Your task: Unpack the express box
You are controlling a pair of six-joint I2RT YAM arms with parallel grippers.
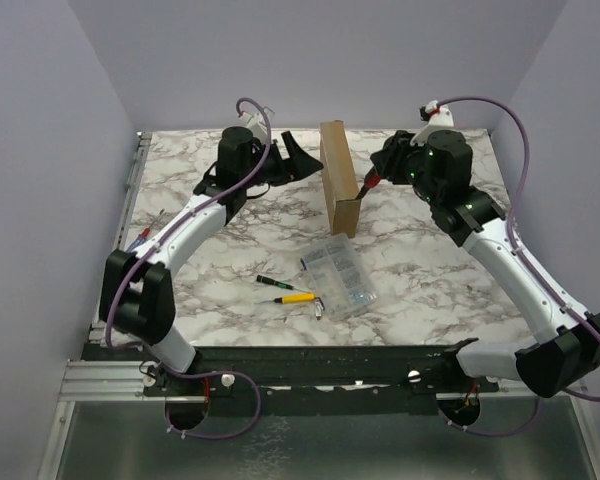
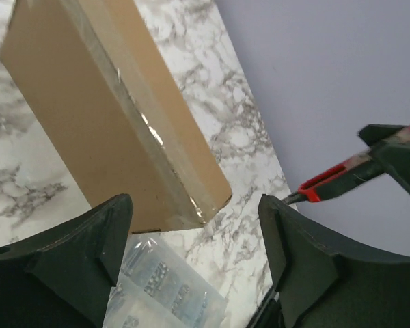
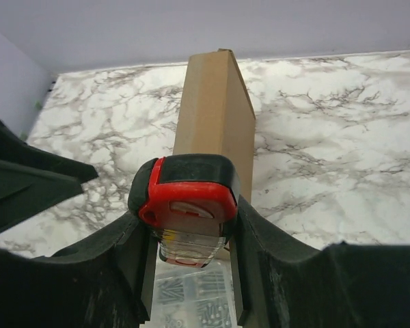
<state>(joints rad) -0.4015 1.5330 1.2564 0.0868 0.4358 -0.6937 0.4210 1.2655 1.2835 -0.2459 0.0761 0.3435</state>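
Observation:
The express box (image 1: pixel 338 175) is a plain brown cardboard mailer standing on its narrow edge at the back middle of the marble table. My left gripper (image 1: pixel 298 158) hovers just left of it, open and empty. In the left wrist view the box (image 2: pixel 89 116) lies beyond the spread jaws of the left gripper (image 2: pixel 195 219). My right gripper (image 1: pixel 382 170) is to the right of the box and shut on a red-and-black utility knife (image 3: pixel 191 195), whose tip points toward the near end of the box (image 3: pixel 215 109). The knife (image 2: pixel 328 179) also shows in the left wrist view.
A clear plastic compartment case (image 1: pixel 342 277) of small parts lies in front of the box. A yellow-handled screwdriver (image 1: pixel 295 297) and a small dark one (image 1: pixel 270 282) lie to its left. Purple walls close in the table on three sides.

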